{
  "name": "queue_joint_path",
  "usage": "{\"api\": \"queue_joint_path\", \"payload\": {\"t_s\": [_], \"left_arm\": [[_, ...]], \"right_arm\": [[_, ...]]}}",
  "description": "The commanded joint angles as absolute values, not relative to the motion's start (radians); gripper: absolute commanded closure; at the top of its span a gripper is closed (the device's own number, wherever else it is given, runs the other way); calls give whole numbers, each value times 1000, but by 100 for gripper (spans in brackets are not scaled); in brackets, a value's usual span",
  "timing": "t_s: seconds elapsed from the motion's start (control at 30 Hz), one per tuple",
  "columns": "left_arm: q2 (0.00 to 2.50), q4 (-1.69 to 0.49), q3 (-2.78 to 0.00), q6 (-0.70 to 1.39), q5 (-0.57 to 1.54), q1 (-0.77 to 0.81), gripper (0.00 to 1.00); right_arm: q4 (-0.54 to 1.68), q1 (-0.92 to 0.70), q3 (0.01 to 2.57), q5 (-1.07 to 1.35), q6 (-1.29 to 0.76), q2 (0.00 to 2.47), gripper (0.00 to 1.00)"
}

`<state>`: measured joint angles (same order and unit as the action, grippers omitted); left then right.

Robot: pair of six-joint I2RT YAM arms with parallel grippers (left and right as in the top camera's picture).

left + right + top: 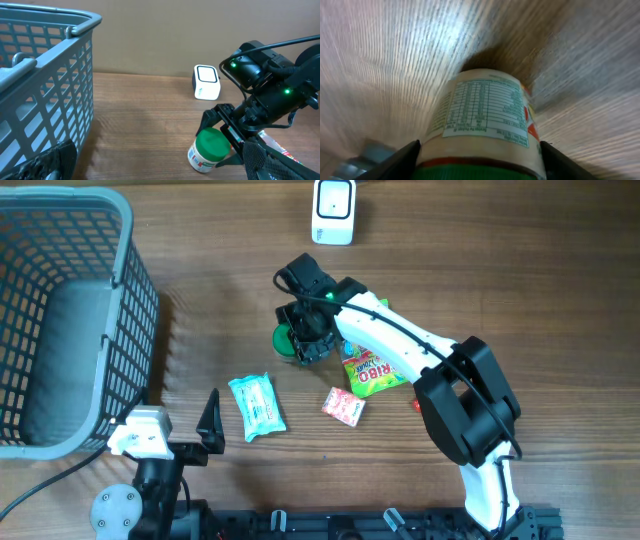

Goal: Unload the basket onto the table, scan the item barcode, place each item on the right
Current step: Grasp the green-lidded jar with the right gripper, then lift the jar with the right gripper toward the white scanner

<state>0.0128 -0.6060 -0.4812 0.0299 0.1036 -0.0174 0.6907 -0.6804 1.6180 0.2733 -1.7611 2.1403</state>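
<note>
The green-capped bottle (285, 340) lies mid-table, on the near side of the white scanner (333, 210). The right gripper (303, 342) straddles it (whether the jaws actually pinch it, I cannot tell). The left gripper (155, 167) hangs wide open beside the basket (125, 270).
</note>
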Motion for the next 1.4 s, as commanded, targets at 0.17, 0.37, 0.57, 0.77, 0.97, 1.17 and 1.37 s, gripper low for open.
{"api": "queue_joint_path", "payload": {"t_s": [0.17,0.37,0.57,0.77,0.97,1.17,1.37], "left_arm": [[7,-635,-469,38,123,-10,0],[7,-672,-468,35,115,-10,0],[7,-753,-468,35,115,-10,0],[7,-820,-468,31,102,-10,0],[7,-790,-449,31,33,-10,0],[7,-825,-400,31,33,-10,0],[7,-832,-400,31,33,-10,0]], "right_arm": [[836,-652,1646,289,-1123,2162,35],[994,-632,1654,145,-923,2162,34],[1035,-632,1654,48,-672,2162,25],[1036,-632,1690,18,-653,2162,1],[1122,-632,1856,-44,-654,2162,1],[1209,-630,1879,-66,-657,2162,1],[1217,-630,1879,-65,-684,2162,1]]}}
